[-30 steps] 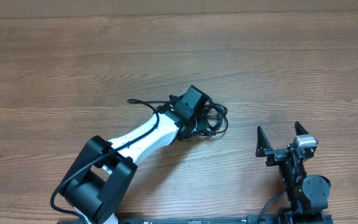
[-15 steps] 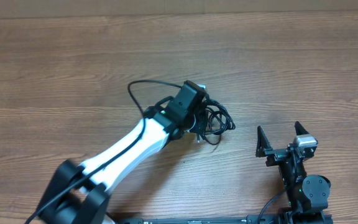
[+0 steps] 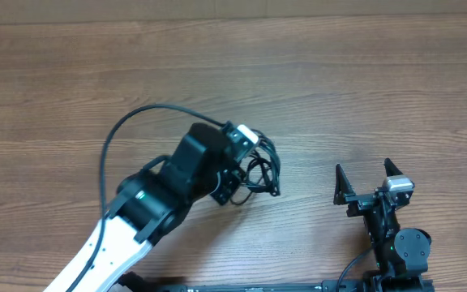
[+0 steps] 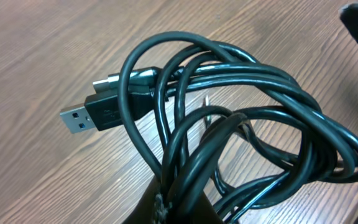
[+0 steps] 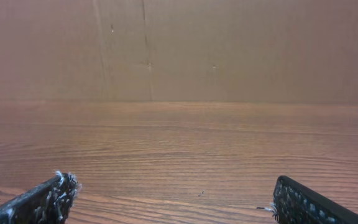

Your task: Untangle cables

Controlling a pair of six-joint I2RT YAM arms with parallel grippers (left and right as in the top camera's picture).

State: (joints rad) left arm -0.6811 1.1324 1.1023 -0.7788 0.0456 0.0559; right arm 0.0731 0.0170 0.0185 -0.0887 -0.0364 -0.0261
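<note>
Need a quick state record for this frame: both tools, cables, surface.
left tool: shut on cables, pinching the looped bundle
right tool: open, empty, apart from the bundle
cables: black, one bunch of overlapping loops
USB plug: silvery tip, sticks out of the bundle, ungripped
table: wood grain
status: not yet untangled

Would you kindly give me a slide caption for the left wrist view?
Left gripper shut on a tangled bundle of black cables, a USB plug poking out, wooden table behind.
</note>
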